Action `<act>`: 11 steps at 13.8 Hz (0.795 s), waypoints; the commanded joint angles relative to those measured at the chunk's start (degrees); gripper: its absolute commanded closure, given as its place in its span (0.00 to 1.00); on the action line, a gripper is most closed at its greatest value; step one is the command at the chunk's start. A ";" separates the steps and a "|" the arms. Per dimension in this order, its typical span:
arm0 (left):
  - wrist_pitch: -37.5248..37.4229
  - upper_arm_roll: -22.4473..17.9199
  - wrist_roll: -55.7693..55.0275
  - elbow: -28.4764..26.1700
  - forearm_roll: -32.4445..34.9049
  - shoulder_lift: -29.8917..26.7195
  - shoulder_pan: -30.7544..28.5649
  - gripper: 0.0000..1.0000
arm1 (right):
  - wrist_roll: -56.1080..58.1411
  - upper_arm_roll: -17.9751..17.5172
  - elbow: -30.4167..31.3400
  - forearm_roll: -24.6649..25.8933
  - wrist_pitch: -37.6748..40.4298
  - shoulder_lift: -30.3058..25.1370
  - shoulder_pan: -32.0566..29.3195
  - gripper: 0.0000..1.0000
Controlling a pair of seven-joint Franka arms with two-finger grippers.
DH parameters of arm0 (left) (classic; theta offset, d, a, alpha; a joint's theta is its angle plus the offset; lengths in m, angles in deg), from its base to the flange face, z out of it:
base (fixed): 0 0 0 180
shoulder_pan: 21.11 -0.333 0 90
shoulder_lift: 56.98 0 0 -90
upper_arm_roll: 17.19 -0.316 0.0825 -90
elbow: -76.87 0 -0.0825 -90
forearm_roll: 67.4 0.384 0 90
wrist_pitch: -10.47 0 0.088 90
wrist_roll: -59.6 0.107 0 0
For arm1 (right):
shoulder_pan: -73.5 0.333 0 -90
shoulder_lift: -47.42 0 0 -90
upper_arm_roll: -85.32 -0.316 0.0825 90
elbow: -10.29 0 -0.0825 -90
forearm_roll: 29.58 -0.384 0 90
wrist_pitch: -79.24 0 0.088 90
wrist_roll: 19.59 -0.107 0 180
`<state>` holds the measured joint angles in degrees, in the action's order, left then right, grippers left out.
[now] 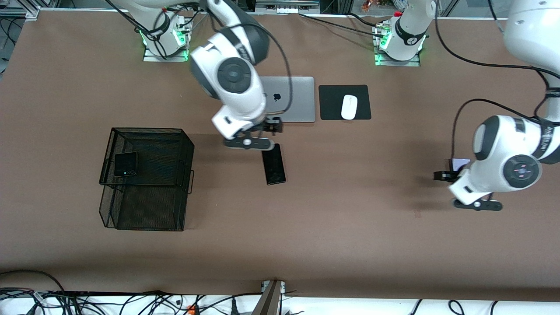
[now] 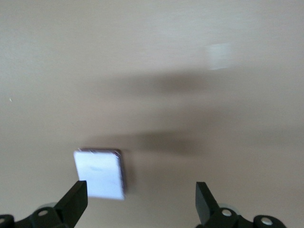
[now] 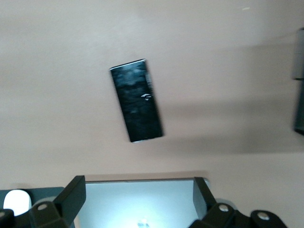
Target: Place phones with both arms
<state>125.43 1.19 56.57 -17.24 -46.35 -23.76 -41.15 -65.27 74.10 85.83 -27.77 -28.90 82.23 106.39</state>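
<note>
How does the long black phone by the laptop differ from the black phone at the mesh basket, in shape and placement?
The long black phone is slim and elongated; the small black phone is squarish. The long one lies flat on the bare table, nearer the front camera than the laptop, while the small one rests on the black mesh basket toward the right arm's end. Both are dark, flat and ungripped.

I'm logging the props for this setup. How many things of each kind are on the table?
Phones: 3 (squarish black, long black, pale lilac-white)
Mesh baskets: 1
Laptops: 1
Computer mice: 1
Mouse pads: 1
Total: 7
</note>
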 commanded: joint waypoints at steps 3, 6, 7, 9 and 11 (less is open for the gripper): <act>23.76 1.22 3.12 -21.08 2.07 -7.11 -9.47 0.00 | 0.76 -0.65 -1.89 6.52 -5.74 9.30 1.30 0.00; 35.92 1.31 3.56 -27.78 7.33 -6.85 -14.49 0.00 | 6.47 -0.65 -0.48 6.79 -11.90 12.64 1.30 0.00; 37.17 1.31 3.64 -28.75 7.86 -6.85 -15.37 0.00 | 6.75 -0.65 -0.48 6.88 -13.48 13.61 1.30 0.00; 38.05 1.40 3.64 -30.34 7.96 -6.41 -16.78 0.00 | 6.75 -0.65 -0.39 9.68 -15.07 15.54 1.30 0.00; 39.55 1.40 3.82 -31.05 8.04 -5.45 -17.83 0.00 | 6.75 -0.65 -0.39 10.66 -17.00 17.04 0.95 0.00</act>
<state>163.59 1.68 59.94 -45.95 -39.53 -27.85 -57.26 -59.11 74.09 85.93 -18.84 -44.06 97.98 107.86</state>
